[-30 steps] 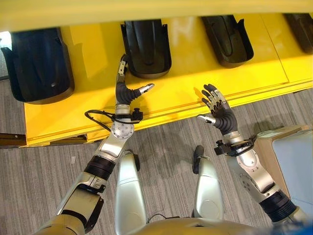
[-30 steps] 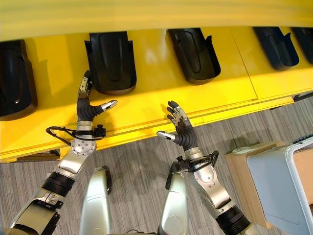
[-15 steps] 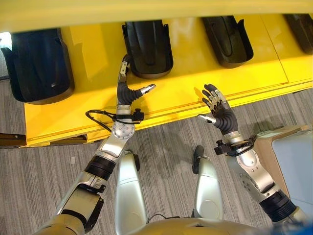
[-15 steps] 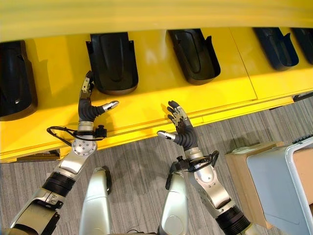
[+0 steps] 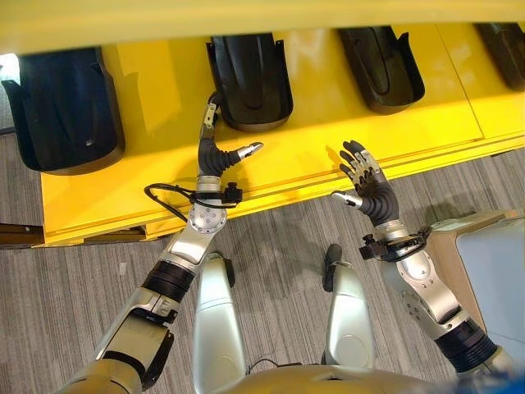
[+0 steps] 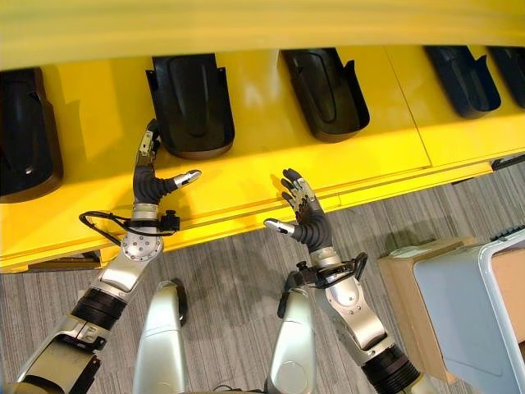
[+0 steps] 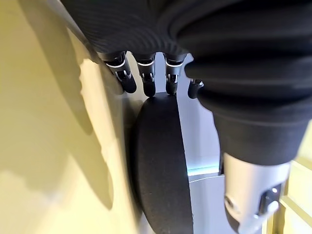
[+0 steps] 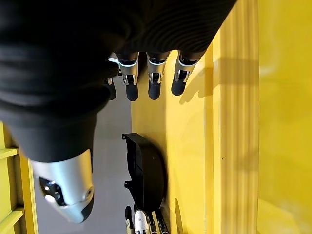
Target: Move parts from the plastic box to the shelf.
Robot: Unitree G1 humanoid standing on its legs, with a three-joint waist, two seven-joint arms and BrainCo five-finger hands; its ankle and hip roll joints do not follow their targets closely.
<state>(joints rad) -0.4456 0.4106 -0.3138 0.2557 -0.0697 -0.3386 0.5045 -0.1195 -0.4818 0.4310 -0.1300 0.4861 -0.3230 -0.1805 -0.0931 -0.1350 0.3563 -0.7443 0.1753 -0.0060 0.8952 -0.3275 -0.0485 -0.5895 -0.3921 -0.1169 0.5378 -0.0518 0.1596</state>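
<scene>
Standing over the yellow shelf (image 5: pixel 344 139), the robot has both arms raised toward it. Its left hand (image 5: pixel 211 152) has straight, relaxed fingers reaching up along the left side of a black part (image 5: pixel 248 78) lying just right of the fingertips; from the wrist view the dark tips sit right at that part's rounded edge, touching or nearly so, and nothing is curled round it. To that hand's outer side, well apart, lies another black part (image 5: pixel 66 107). The right hand (image 5: pixel 365 182) is spread wide with the thumb out, palm toward the left hand, holding nothing; up and slightly beyond it rests a third black part (image 5: pixel 381 66), not touched. A fourth (image 6: pixel 463 78) lies farther along to the right hand's outer side.

By the look of it, the task is well under way: several parts lie in a row on the shelf, and the one at the left fingertips seems just set down or being nudged into line. The plastic box (image 6: pixel 467 316) stands on the floor behind and outside the right arm; whether any parts remain inside it I cannot tell.
</scene>
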